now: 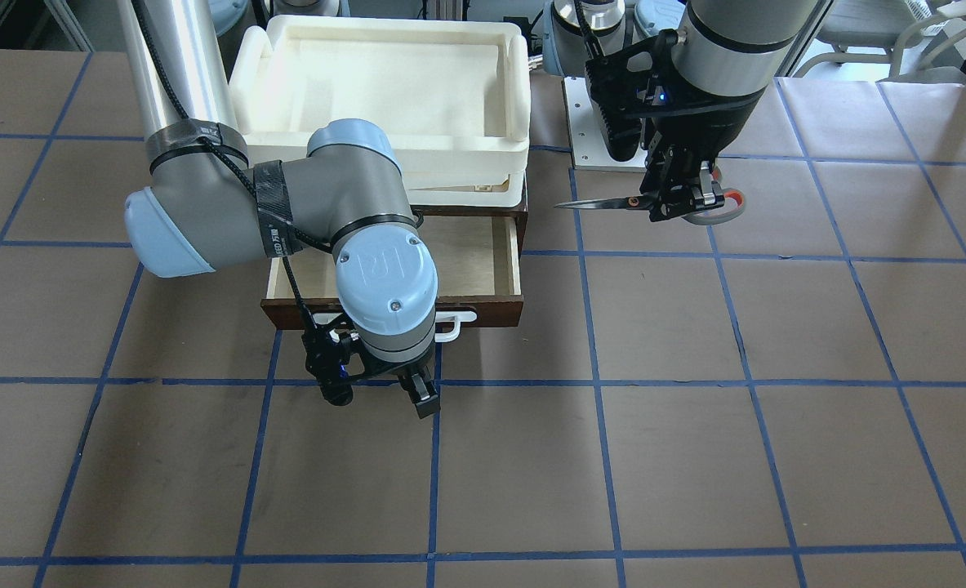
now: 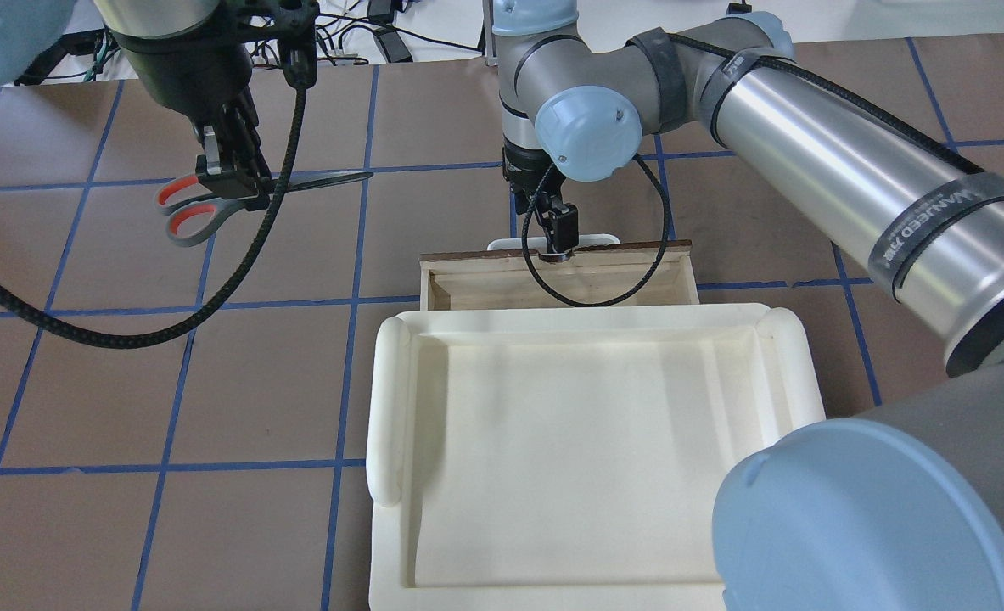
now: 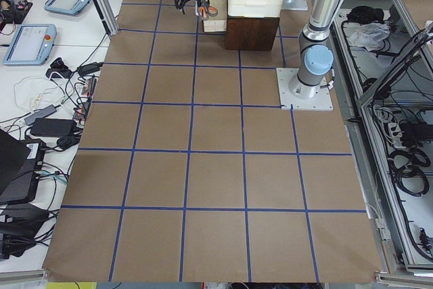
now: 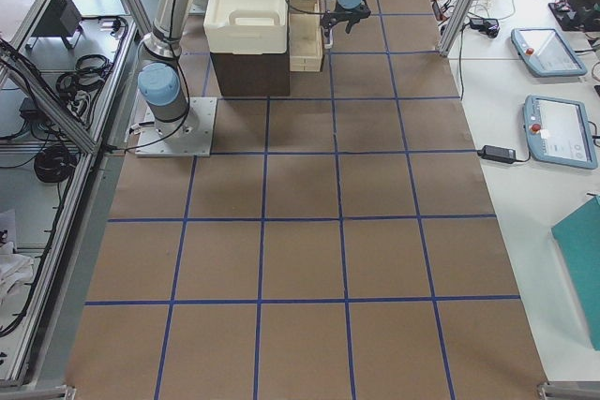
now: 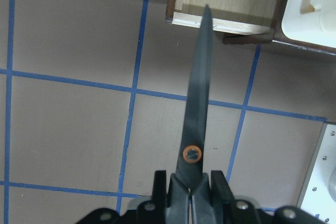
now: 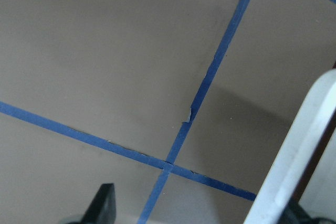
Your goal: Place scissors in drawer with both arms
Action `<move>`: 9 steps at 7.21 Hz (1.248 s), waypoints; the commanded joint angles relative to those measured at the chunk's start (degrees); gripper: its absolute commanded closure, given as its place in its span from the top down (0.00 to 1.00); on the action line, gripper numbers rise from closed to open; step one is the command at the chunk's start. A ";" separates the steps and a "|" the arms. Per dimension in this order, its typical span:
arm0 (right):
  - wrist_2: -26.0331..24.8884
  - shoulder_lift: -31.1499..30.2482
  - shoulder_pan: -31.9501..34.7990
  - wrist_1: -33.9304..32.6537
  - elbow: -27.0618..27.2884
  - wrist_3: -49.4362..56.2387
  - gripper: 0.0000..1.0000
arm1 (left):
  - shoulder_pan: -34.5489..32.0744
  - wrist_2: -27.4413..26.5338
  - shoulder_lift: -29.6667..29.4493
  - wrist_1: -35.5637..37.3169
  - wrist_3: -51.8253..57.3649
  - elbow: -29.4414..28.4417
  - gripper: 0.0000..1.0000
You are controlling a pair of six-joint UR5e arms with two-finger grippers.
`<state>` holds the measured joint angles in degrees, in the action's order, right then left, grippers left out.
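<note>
My left gripper (image 1: pixel 678 200) is shut on the scissors (image 1: pixel 605 202) near their pivot and holds them level above the table. Their dark blades (image 2: pixel 315 180) point toward the drawer and their orange-lined handles (image 2: pixel 187 208) point away. In the left wrist view the blade tip (image 5: pixel 202 51) reaches the drawer's corner (image 5: pixel 226 24). The drawer (image 1: pixel 466 261) is pulled open, showing pale plywood (image 2: pixel 552 284). My right gripper (image 2: pixel 557 239) is open just at the drawer's white handle (image 1: pixel 454 322). In the right wrist view the handle (image 6: pixel 304 140) lies to the right, not gripped.
A white foam tray (image 2: pixel 586 356) sits on top of the dark cabinet, behind the open drawer. The left arm's white base plate (image 1: pixel 585 131) is next to the cabinet. Brown table paper with blue tape lines (image 1: pixel 597 384) spreads all around.
</note>
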<state>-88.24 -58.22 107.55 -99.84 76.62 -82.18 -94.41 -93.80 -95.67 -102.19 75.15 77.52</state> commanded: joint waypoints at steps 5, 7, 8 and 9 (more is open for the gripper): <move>-0.97 2.23 -0.59 -0.09 -3.31 2.11 1.00 | -0.07 0.02 0.04 -0.03 -0.35 0.00 0.08; -0.97 2.41 -0.85 -0.09 -3.67 2.63 1.00 | -0.07 0.02 0.04 -0.03 -0.35 0.00 0.08; -0.88 2.58 -1.20 -0.17 -3.67 3.25 1.00 | -0.07 0.10 -0.22 -0.03 -0.44 0.00 0.08; -0.88 2.76 -1.21 -0.26 -3.67 3.25 1.00 | -0.16 0.11 -0.39 -0.03 -0.35 0.00 0.08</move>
<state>-89.15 -55.66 106.50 -100.01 72.99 -79.21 -94.51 -93.72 -95.84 -102.22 74.76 77.52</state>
